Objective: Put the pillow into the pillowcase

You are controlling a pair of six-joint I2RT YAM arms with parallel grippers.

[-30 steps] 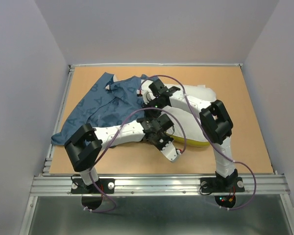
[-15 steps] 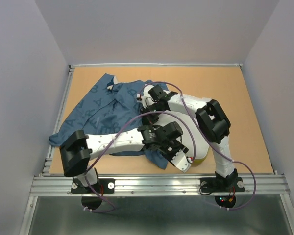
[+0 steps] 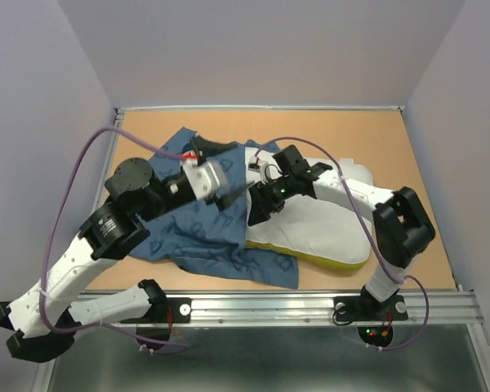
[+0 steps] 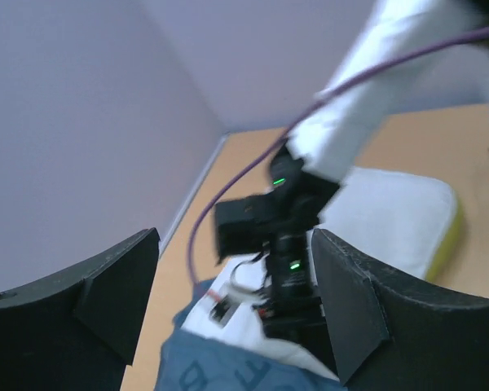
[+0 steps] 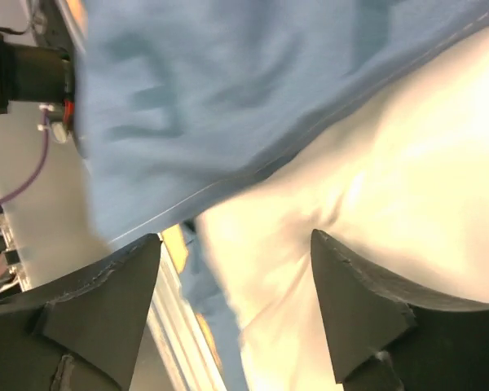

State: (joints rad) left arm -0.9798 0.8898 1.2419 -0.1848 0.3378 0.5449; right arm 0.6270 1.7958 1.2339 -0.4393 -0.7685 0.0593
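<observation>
**Condition at this step**

The plump white rectangular pillow with a yellow-green edge band [image 3: 322, 229] lay flat on the right-centre of the brown wooden table [image 3: 408, 147], its long side roughly parallel to the near edge. The floppy blue printed pillowcase [image 3: 196, 233] lay crumpled to its left, touching it. A flap of blue cloth ran along the pillow's near left corner. In the right wrist view the hem of the case crossed the white surface. Whether that end was inside the mouth or merely under a fold could not be told. Most of the pillow was uncovered, so the insertion was judged to be at an early stage.

**Grippers**

- The left gripper [image 4: 235, 236] hung in the air above the case, fingers spread, nothing between them.
- The right gripper [image 5: 236, 236] hovered close over the hem where it met the pillow, fingers likewise spread and empty.

**Recommended procedure**

1. The step in hand was judged to be a fresh grasp on the mouth of the case.
2. Each gripper should pinch one layer of hem only. Catching both layers would close the mouth.
3. The two grasps should sit well apart, one near each side of the mouth, to hold it wide.
4. The hem should be lifted slightly, then drawn rightwards along the pillow.
5. Caution: the pillow was soft and light, and would probably slide along with the cloth unless one gripper held it down.
</observation>
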